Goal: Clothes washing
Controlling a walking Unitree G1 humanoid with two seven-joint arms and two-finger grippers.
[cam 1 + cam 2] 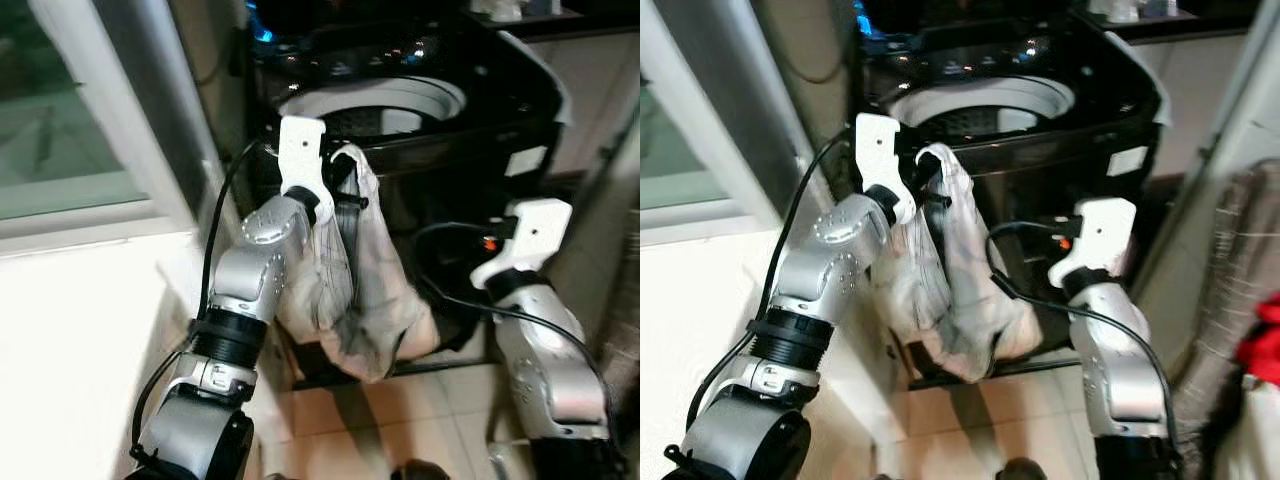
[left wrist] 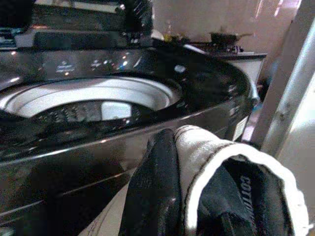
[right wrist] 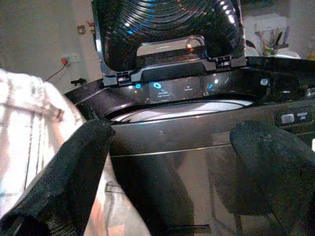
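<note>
A pale, grey-streaked garment (image 1: 365, 300) hangs down in front of the black top-loading washing machine (image 1: 520, 110). My left gripper (image 1: 340, 170) is shut on the garment's top edge, just before the machine's front rim and a little below the white drum opening (image 1: 380, 100). In the left wrist view the cloth (image 2: 221, 157) folds over a black finger (image 2: 152, 191). My right gripper (image 3: 172, 167) stands open and holds nothing. It is lower and to the right of the garment, facing the machine's front panel. The lid (image 3: 167, 29) stands raised.
A glass door and white frame (image 1: 90, 120) stand to my left, with a white ledge (image 1: 80, 330) below. Pale tiled floor (image 1: 420, 400) lies at the machine's foot. A striped cloth (image 1: 1230, 290) and a red item (image 1: 1265, 340) hang at far right.
</note>
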